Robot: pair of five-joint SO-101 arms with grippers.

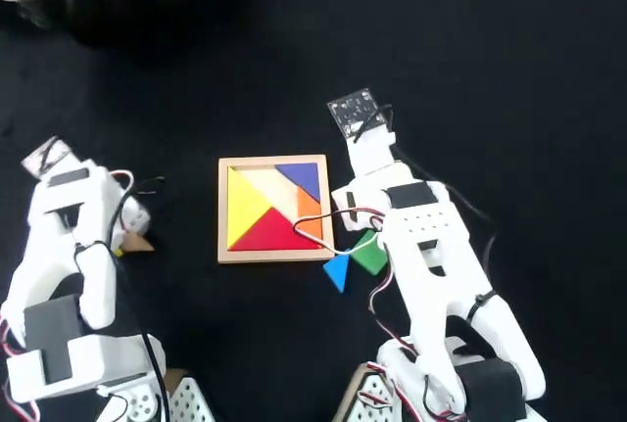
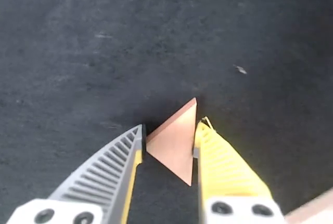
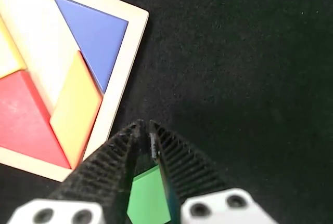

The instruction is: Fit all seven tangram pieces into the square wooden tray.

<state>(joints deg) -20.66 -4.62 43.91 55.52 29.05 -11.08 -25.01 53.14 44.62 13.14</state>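
Left jaws against tan triangle edges.

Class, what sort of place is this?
Probably a robotics test bench: left arm and right arm at a black table, wooden tray between them, brown triangle in the left gripper.

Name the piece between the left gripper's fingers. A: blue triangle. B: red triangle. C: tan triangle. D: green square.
C: in the left wrist view the left gripper has one finger against each side of a tan triangle.
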